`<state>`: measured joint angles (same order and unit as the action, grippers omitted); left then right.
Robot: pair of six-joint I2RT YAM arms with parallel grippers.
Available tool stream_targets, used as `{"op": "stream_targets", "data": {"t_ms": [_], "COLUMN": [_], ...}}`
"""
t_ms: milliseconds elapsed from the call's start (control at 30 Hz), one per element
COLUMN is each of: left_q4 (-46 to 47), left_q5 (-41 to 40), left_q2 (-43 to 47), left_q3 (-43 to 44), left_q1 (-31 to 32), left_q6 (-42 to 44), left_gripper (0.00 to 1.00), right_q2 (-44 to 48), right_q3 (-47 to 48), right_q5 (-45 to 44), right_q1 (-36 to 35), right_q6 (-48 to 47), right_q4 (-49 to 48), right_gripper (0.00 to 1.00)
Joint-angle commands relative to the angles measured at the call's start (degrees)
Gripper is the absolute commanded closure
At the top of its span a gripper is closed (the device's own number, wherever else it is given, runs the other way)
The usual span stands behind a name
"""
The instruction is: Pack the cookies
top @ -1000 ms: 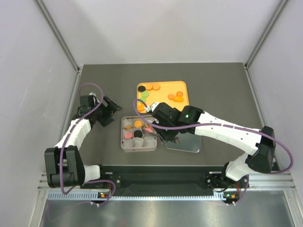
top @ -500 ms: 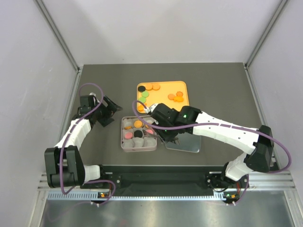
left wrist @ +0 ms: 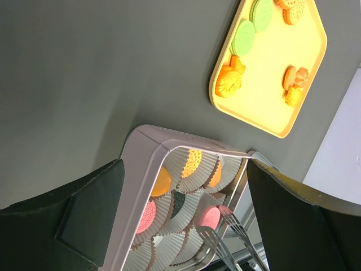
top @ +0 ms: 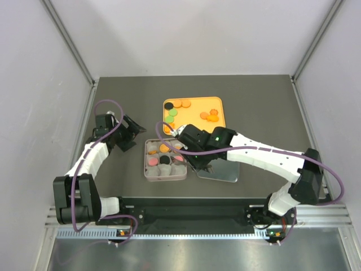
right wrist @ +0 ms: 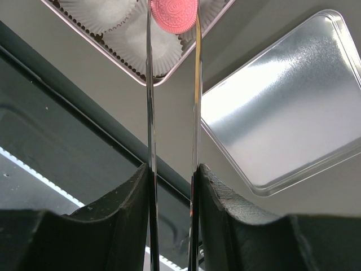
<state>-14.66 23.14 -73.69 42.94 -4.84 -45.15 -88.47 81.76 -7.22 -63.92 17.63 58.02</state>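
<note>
Right gripper [right wrist: 172, 180], clamped on thin metal tongs [right wrist: 149, 101] pinching a pink cookie [right wrist: 174, 14] above the square tin [top: 145, 161], seems about midway: several cups filled, others white, more cookies [top: 181, 104] on the orange tray [top: 220, 105], left gripper [top: 127, 135] gaping idle.

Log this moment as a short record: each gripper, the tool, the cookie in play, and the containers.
left gripper: open, empty, off to the left of the tin
right gripper: shut on metal tongs
pink cookie: pinched at the tong tips, above a paper cup near the tin's edge
tin: square, lined with white paper cups, several holding cookies
yellow tray: holds loose orange, green and black cookies
lid: silver, flat on the table right of the tin
</note>
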Motion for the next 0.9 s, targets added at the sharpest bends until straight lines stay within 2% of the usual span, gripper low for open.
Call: {"op": "stream_targets", "data": {"t_ms": [0, 867], "left_q4": [2.79, 2.70], "left_q5": [0.68, 0.68], "left_q2": [-0.31, -0.31], "left_q3": [-0.31, -0.49], "left_q1": [-0.34, -0.34], "left_q6": [-0.12, -0.12], "left_gripper": [0.06, 0.06], "right_q2": [-0.48, -1.97], "right_q3": [2.97, 4.99], "right_q5": [-0.68, -1.92], "right_q1": [-0.85, 0.64], "right_q6": [-0.40, -0.31], "right_q4": [0.25, 0.52], "right_gripper": [0.64, 0.61]}}
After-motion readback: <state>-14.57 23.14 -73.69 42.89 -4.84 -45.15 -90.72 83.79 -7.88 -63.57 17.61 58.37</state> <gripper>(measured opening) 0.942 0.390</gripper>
